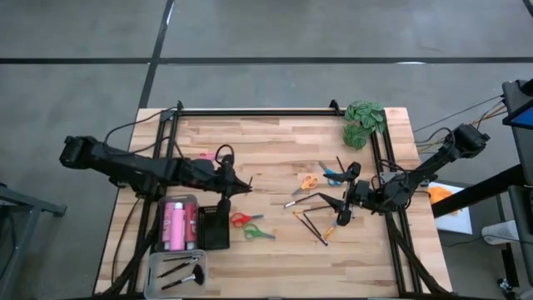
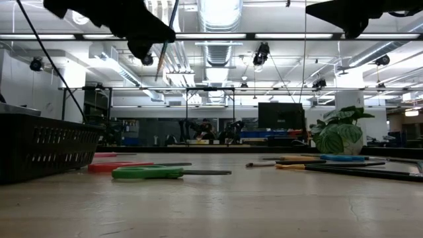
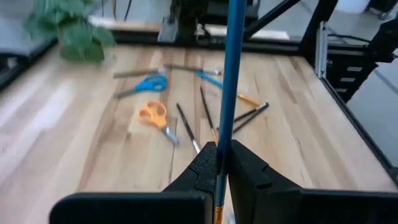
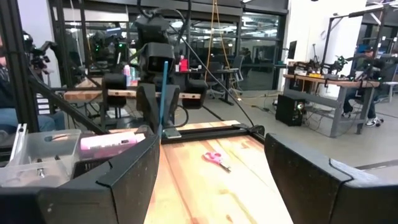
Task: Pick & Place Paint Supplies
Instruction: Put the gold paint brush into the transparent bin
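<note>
My left gripper (image 1: 230, 180) hangs above the table's left middle, shut on a thin blue-handled brush (image 3: 233, 74), just beyond the bins. The same brush (image 4: 165, 93) also shows in the right wrist view. My right gripper (image 1: 345, 208) hovers open over several loose brushes (image 1: 316, 218) at the right, with nothing between its fingers (image 4: 124, 180). Red scissors (image 1: 241, 219) and green scissors (image 1: 259, 233) lie flat near the bins. Orange scissors (image 1: 308, 182), blue scissors (image 1: 333, 173) and pink scissors (image 1: 204, 156) lie farther back. Pink paint bottles (image 1: 177, 223) lie in a bin. My left gripper pinches the brush's blue handle (image 3: 222, 163) between its two fingers, low on the handle, just above an orange stretch (image 3: 218, 214). The fingers lie across the brush, which stands nearly upright through them. It is lifted clear of the table (image 2: 166, 46).
A black bin (image 1: 214, 229) stands beside the bottle bin, and a clear bin (image 1: 177, 271) with brushes sits at the near left. A green leafy clump (image 1: 364, 122) sits at the far right corner. Bare wood lies in the table's middle and near side.
</note>
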`<control>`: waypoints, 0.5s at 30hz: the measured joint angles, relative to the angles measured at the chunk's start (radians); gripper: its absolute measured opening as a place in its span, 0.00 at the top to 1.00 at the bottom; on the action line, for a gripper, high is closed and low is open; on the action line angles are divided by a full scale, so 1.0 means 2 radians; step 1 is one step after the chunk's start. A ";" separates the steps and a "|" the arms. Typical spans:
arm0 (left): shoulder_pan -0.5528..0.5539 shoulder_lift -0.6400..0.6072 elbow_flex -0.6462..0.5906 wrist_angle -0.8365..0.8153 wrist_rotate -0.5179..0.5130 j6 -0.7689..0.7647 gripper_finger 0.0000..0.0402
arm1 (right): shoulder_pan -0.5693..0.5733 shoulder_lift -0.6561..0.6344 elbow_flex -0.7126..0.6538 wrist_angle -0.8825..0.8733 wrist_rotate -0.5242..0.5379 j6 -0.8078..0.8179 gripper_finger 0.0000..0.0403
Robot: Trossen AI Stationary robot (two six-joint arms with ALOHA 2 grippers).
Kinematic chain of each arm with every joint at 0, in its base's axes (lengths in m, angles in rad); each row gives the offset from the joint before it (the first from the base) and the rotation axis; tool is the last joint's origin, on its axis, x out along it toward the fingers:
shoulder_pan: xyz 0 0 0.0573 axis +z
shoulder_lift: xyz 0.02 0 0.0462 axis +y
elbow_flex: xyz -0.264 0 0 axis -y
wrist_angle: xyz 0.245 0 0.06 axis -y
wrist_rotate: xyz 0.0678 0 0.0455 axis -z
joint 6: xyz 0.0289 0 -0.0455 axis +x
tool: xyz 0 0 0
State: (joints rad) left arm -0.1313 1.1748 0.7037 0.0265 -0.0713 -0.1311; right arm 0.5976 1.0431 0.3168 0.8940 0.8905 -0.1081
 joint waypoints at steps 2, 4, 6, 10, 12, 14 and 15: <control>-0.004 0.000 0.023 -0.043 -0.008 -0.018 0.95 | 0.000 0.000 0.000 0.000 0.000 0.000 0.29; -0.010 0.000 0.044 -0.093 -0.016 -0.039 0.95 | 0.000 0.000 0.000 0.000 0.000 0.000 0.29; -0.019 0.000 0.065 -0.142 -0.025 -0.077 0.95 | 0.000 0.000 0.000 0.000 0.000 0.000 0.29; -0.050 0.000 0.100 -0.227 -0.063 -0.185 0.95 | 0.000 0.000 0.000 0.000 0.000 0.001 0.29; -0.071 0.000 0.113 -0.262 -0.085 -0.223 0.95 | 0.000 0.000 0.000 0.000 0.000 0.000 0.29; -0.091 -0.001 0.122 -0.284 -0.098 -0.259 0.95 | 0.000 0.000 0.000 0.000 0.000 0.002 0.29; -0.101 -0.001 0.124 -0.291 -0.103 -0.281 0.95 | 0.000 0.000 0.000 0.000 0.000 0.001 0.29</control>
State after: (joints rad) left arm -0.3338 1.1732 0.9521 -0.5545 -0.2774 -0.6937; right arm 0.5976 1.0431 0.3168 0.8940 0.8906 -0.1056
